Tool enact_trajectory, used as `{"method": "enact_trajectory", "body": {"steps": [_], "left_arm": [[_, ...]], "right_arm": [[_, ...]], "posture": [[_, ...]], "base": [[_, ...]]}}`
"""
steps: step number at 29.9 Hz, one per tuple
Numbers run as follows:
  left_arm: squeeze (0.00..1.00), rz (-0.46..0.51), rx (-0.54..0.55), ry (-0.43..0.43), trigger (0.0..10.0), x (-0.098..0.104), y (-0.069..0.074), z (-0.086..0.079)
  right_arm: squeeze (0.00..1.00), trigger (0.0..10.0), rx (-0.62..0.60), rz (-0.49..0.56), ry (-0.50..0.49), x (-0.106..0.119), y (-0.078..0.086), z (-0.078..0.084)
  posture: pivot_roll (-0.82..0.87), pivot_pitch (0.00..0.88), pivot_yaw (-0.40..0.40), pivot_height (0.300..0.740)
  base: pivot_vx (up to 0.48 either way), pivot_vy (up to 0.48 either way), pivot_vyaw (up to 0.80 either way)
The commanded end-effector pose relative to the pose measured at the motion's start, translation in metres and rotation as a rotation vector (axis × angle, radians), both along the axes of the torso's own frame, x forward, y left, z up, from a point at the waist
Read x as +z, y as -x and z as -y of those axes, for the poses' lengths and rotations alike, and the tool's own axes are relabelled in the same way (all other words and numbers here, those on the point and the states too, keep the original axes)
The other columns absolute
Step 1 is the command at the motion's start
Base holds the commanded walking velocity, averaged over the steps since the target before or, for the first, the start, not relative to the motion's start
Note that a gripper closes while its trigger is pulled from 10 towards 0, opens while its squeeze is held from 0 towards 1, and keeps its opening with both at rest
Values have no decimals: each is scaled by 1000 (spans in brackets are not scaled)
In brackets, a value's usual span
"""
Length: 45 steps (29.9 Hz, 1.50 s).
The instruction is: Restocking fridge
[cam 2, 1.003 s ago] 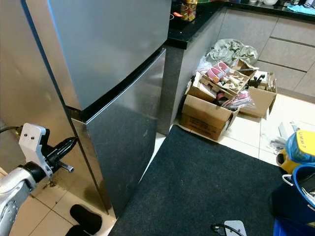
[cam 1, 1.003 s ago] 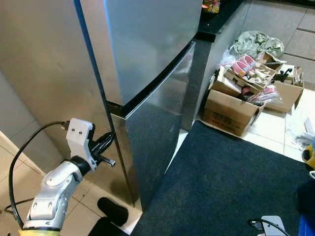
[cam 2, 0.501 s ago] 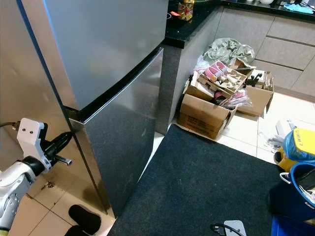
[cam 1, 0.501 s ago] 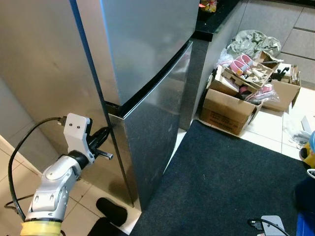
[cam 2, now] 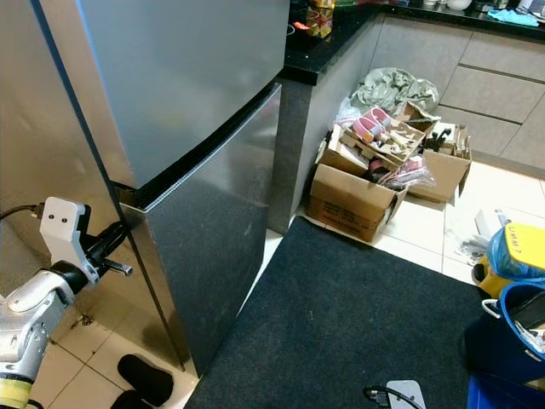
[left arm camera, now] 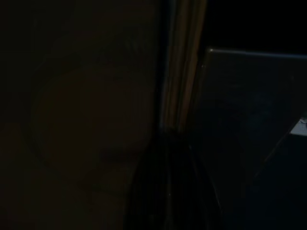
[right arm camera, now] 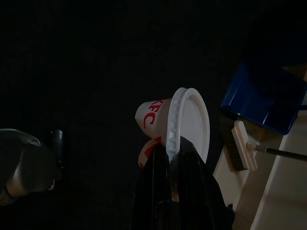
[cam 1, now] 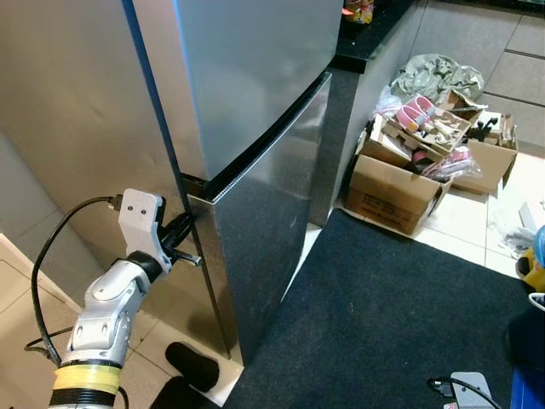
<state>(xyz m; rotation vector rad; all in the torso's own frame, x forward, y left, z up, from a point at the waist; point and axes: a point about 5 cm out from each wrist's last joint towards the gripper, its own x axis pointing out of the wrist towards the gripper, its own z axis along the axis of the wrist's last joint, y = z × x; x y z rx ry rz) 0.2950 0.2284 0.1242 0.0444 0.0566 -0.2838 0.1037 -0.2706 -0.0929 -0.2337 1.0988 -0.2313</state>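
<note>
Fridge [cam 1: 255, 102]: tall, steel-fronted, two doors, both shut. A dark seam separates upper door from lower door [cam 1: 260, 230]. It stands on pale floor tiles, its far side against a black-topped bench [cam 2: 328, 47] with grey cabinet fronts.

Left pincer [cam 1: 183, 232]: raised on the silver left arm [cam 1: 106, 311], at the near corner of the fridge, level with the seam between the doors. Black fingers point into the edge of the lower door, tips at or touching the steel; too close together and too shadowed to tell whether they are parted or closed. Left wrist view very dark: a pale vertical strip and a dark panel beside it, nothing more made out.

Right pincer [right arm camera: 178, 158]: fingers closed on the rim of a white paper cup [right arm camera: 175, 127] with a white lid and red lettering; cup tilted, lid edge between the fingers. Dark mat [right arm camera: 96, 62] behind it.

Floor: a dark mat [cam 1: 383, 315] lies before the fridge door. Black shoe [cam 1: 194, 366] on the tiles at the fridge's near corner. Beyond the mat, by the bench end, open cardboard boxes [cam 1: 400, 192] heaped with pink shoes and oddments; a grey-green bundle of cloth [cam 1: 438, 72] behind them. Blue bin [cam 2: 515, 328] and a yellow-lidded container [cam 2: 519, 251] at the mat's far right edge.
</note>
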Motion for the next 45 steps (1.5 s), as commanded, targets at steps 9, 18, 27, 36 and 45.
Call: {"method": "enact_trajectory", "body": {"steps": [9, 18, 27, 36, 45], "left_arm": [[1000, 12, 1, 3, 10000, -1, -7, 4], [0, 6, -253, 140, 10000, -3, -19, 89], [0, 4, -704, 306, 10000, 24, -10, 215], [0, -58, -1246, 396, 10000, 48, 46, 292], [0, -116, -977, 269, 10000, 4, 26, 228]], "right_arm": [[0, 10000, -11, 10, -2, 0, 0, -1], [0, 10000, 2, 4, -2, 0, 0, 0], [0, 10000, 20, 2, 6, 1, 1, 2], [0, 10000, 22, 4, 8, 1, 1, 2], [0, 10000, 25, -2, 3, 0, 1, 1]], "posture": [[6, 16, -59, 740], [7, 3, -78, 740], [-7, 2, -82, 740], [-20, 0, -82, 740], [4, 14, -90, 740]], "base": [[0, 0, 0], [0, 0, 0], [0, 0, 0], [0, 0, 0], [0, 0, 0]]}}
